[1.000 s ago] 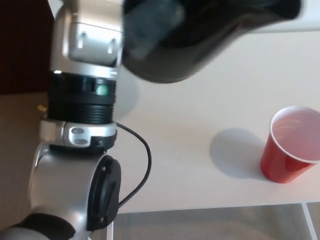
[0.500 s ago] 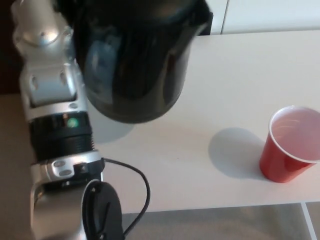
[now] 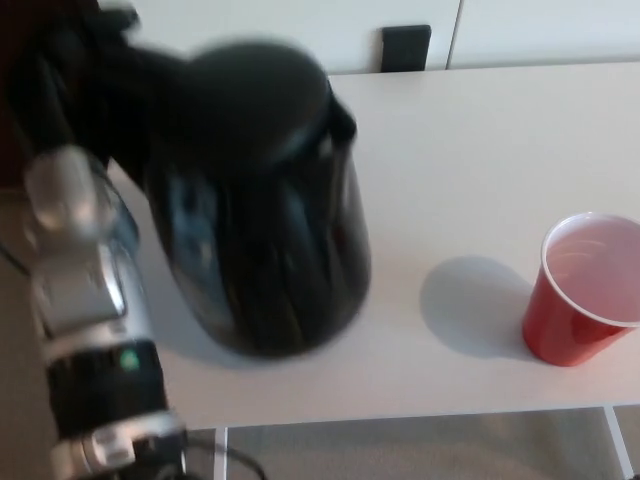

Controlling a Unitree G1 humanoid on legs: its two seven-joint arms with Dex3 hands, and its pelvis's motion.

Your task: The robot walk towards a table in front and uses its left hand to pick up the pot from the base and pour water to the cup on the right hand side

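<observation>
Pot [image 3: 262, 215] hangs just right of left robot hand [image 3: 70, 90].

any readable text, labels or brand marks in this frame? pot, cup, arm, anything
None readable.
Pot: motion-blurred, no print can be made out.
Red cup: plain, no lettering visible.
Left arm: only a green light, no text.
Table: bare surface, no markings.
</observation>
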